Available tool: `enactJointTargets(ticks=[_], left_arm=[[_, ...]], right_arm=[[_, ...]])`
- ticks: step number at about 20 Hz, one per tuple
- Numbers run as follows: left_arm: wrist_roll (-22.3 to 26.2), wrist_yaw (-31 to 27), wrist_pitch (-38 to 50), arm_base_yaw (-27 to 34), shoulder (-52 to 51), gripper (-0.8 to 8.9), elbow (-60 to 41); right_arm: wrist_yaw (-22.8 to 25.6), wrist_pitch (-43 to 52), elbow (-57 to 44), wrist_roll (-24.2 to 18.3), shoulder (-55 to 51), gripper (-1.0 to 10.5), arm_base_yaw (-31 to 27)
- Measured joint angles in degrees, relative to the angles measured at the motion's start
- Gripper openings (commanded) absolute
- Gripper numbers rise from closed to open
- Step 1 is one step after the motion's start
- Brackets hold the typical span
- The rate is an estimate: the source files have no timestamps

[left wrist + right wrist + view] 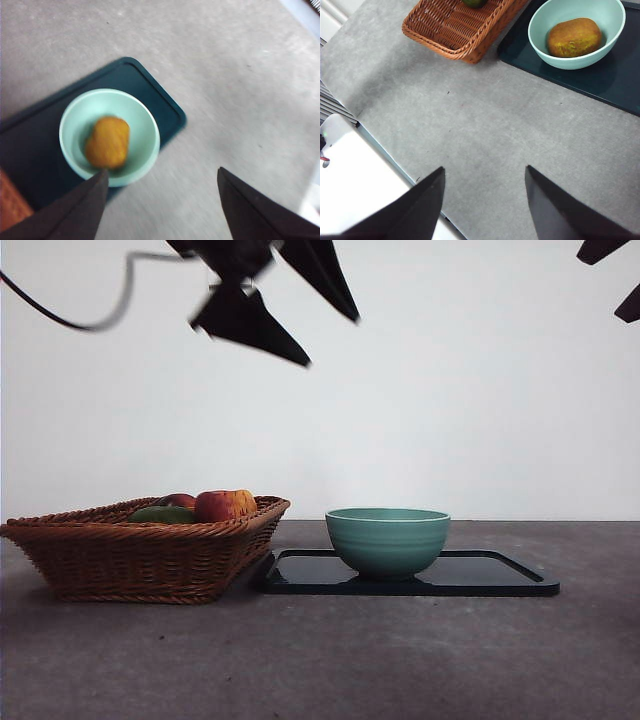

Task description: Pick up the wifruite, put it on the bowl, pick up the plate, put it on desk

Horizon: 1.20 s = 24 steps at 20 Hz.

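Observation:
The brown oval wifruite (107, 142) lies inside the mint-green bowl (387, 538); it also shows in the right wrist view (574, 37). The bowl (80, 117) (540, 22) stands on a dark flat plate (500, 575) (150, 95) (615, 80) on the grey desk (330, 660). In the front view the fruit is hidden by the bowl's wall. My left gripper (162, 200) is open and empty, high above the bowl; it shows as dark jaws at the top of the front view (285, 310). My right gripper (485, 205) is open and empty, high over bare desk.
A woven wicker basket (140, 555) (455, 30) stands left of the plate, holding a red-yellow apple (225, 505) and a green fruit (162, 514). The desk's edge and a white surface (360, 185) lie under the right arm.

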Motion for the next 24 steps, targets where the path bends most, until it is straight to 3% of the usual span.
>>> enactJointTargets(ticks=[6, 15, 24], left_arm=[[4.11, -3.76, 8.94, -1.55, 11.34, 3.39, 2.08], [14.01, -13.22, 14.21, -4.92, 19.98, 3.39, 2.08], [15.82, -13.44, 16.06, -5.18, 22.97, 3.39, 2.10]], right_arm=[[0.00, -0.74, 0.00, 0.00, 0.02, 2.5, 0.00], [0.00, -2.86, 0.00, -0.70, 0.00, 2.5, 0.00], [0.00, -3.91, 0.00, -1.31, 0.00, 2.5, 0.00]])
